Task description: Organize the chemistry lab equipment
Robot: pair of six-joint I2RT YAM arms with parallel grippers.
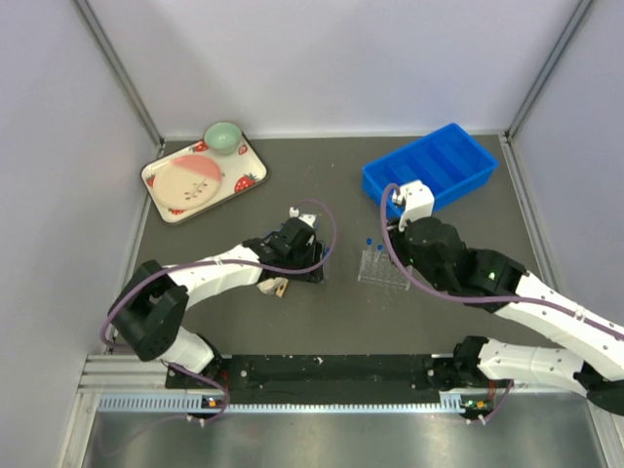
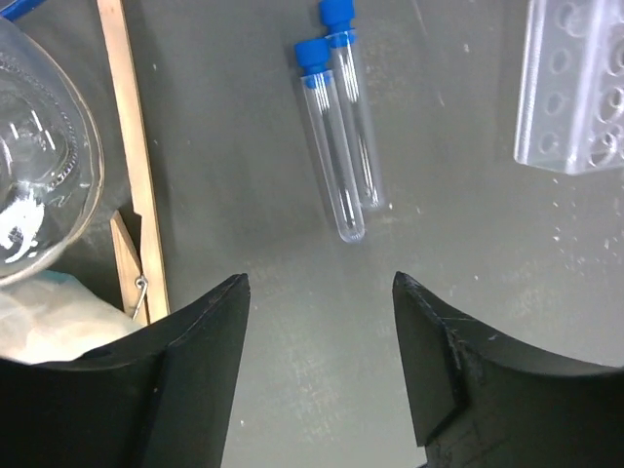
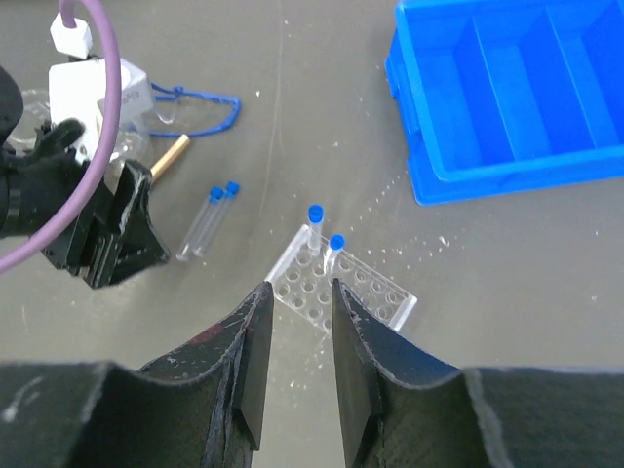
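Observation:
Two clear blue-capped tubes [image 2: 331, 146] lie side by side on the dark table, just ahead of my left gripper [image 2: 320, 278]. That gripper is open and holds nothing. To its left are a glass flask [image 2: 44, 166], a thin wooden stick [image 2: 132, 166] and a whitish wad [image 2: 49, 327]. The clear tube rack [image 3: 343, 291] stands right of the loose tubes, with two blue-capped tubes [image 3: 314, 226] upright in it. My right gripper [image 3: 300, 285] hovers high by the rack's back edge, its jaws narrowly open around nothing.
A blue compartment bin [image 1: 429, 168] sits at the back right. The strawberry-print tray [image 1: 156, 185], with a pink plate and green bowl, is at the back left. A blue cord loop [image 3: 200, 102] lies near the flasks. Grey walls enclose the table.

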